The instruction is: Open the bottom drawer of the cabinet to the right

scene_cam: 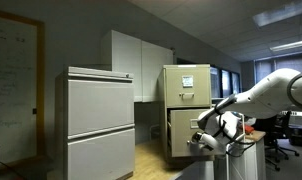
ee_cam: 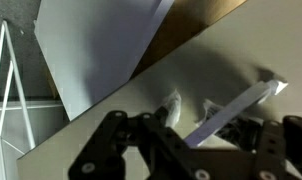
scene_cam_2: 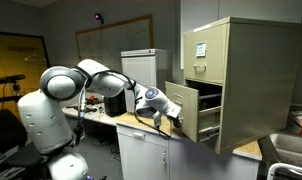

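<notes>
The beige-tan filing cabinet (scene_cam: 187, 98) stands at the right in both exterior views (scene_cam_2: 253, 75), with a white paper sheet (scene_cam: 188, 82) on its top drawer front. Its lower drawer (scene_cam_2: 188, 112) is pulled partly out and shows a dark inside; it also shows in an exterior view (scene_cam: 181, 135). My gripper (scene_cam_2: 172, 120) is at the front of this drawer in both exterior views (scene_cam: 205, 141). In the wrist view the fingertips (ee_cam: 191, 108) stand close together against the beige drawer front, by its silver handle strip (ee_cam: 238, 107).
A wider light-grey two-panel cabinet (scene_cam: 96, 125) stands nearby, with white wall cupboards (scene_cam: 138, 62) behind. A wooden counter (scene_cam_2: 131, 122) runs below my arm. A whiteboard (scene_cam_2: 109, 40) hangs on the back wall. Desks and a chair (scene_cam: 283, 140) stand behind the arm.
</notes>
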`<action>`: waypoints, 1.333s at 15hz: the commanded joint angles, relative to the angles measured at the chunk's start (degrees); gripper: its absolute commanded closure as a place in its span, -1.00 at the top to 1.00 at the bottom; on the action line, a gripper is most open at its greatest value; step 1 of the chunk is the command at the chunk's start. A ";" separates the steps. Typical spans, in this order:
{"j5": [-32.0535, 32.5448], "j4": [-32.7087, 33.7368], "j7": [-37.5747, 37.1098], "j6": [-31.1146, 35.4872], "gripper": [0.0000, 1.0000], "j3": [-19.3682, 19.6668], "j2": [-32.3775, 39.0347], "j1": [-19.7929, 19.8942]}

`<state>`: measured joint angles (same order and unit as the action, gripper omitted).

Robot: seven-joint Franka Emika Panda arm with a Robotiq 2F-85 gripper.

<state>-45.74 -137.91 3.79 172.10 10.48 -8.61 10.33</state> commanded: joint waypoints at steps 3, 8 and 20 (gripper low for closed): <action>-9.06 -12.16 11.07 -3.54 -0.83 1.68 -7.64 -4.55; -13.55 -18.39 16.58 -4.90 -0.83 3.87 -14.06 -6.74; -21.78 -21.31 26.18 -12.69 0.16 6.17 -18.09 -6.42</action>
<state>-63.38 -159.19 23.92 163.93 16.89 -33.84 4.27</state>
